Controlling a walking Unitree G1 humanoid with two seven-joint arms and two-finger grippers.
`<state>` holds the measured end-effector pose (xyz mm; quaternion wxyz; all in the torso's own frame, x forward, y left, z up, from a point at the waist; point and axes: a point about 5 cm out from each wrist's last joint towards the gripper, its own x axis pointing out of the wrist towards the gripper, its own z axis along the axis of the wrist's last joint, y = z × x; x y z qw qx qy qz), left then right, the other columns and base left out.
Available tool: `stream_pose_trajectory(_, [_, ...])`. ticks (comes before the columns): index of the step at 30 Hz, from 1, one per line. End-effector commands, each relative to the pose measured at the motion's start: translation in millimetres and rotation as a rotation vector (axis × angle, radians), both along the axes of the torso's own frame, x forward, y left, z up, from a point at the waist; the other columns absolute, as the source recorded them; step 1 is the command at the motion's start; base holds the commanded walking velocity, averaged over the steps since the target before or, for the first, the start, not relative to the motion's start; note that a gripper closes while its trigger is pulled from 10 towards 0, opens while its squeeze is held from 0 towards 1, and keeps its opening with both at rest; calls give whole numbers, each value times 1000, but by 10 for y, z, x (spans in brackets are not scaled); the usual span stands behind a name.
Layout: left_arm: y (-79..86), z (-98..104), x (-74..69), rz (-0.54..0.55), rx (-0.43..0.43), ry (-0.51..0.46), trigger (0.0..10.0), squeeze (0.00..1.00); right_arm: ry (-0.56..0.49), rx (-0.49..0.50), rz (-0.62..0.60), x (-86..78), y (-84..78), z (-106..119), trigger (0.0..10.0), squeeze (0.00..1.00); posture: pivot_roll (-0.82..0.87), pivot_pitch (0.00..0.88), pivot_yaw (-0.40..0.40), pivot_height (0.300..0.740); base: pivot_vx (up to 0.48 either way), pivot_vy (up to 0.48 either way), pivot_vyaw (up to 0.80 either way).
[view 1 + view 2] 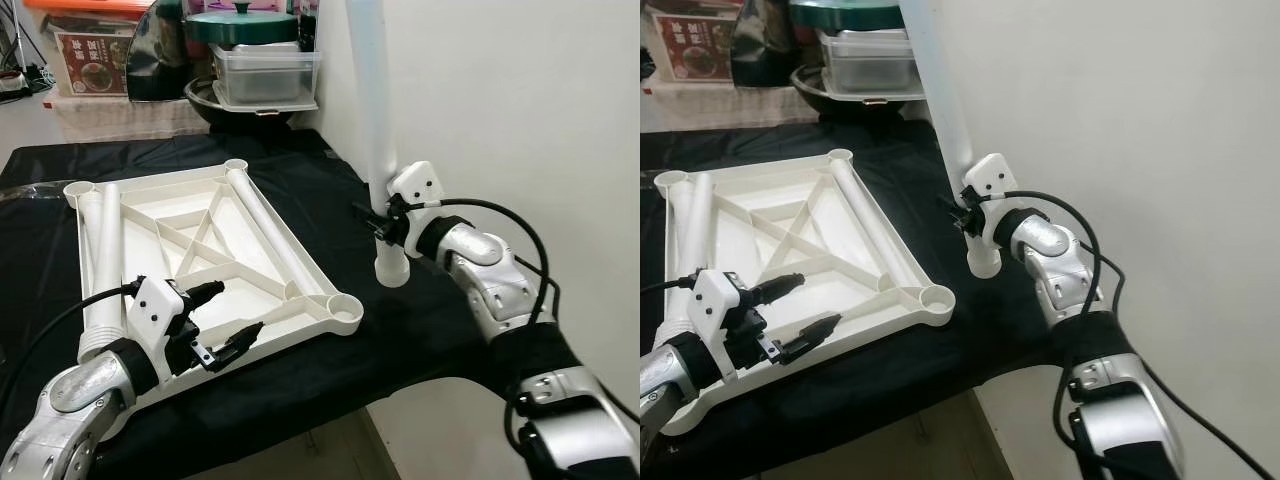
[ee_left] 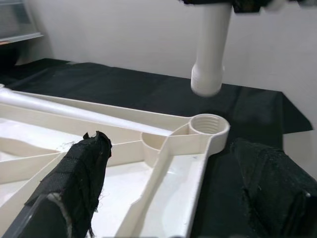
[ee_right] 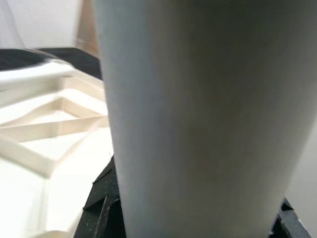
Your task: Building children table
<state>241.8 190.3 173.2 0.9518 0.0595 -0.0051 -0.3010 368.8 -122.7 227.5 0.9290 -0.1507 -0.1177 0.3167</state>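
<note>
So there's a desk (image 1: 330,190) covered in black cloth, and lying on it upside down is the white plastic tabletop (image 1: 200,240), ribbed underside facing up with a threaded socket at each corner. Three white legs are lying loose inside it: two along its left edge (image 1: 103,265), the other along its right edge (image 1: 262,228).

A fourth white leg (image 1: 375,120) is being held upright by the right gripper (image 1: 385,222), which is clamped on it low down, near the wider threaded end. That end hangs just off the tabletop's right side, above the black cloth, near the closest right corner socket (image 1: 342,311) but not in it. In the left wrist view you can see the leg's end floating above and a bit beyond that socket (image 2: 209,125).

The left gripper (image 1: 228,320) is over the near edge of the tabletop with its fingers spread apart, holding nothing.

At the back past the desk there's a stack of storage stuff: a clear plastic container (image 1: 265,75) with a green lid (image 1: 242,25) on top.
</note>
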Motion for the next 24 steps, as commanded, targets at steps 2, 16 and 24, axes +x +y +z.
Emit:
stream_pose_trajectory(2, [25, -13, -13, 35, -7, 2, 10000, 0, -21, -2, 2, -10, -12, -56, 0, 0, 117, 0, -118, 740, 0, 0, 0])
stream_pose_trajectory(16, [162, 9, 60, 219, -18, -41, 10000, 0, 63, 80, 101, -191, 386, -639, 0, 0, 141, 0, -133, 740, 0, 0, 0])
stream_pose_trajectory(24, [166, 2, 78, 244, -22, -42, 10000, 0, 117, 173, 124, -272, 430, -719, 0, 0, 134, 0, -124, 740, 0, 0, 0])
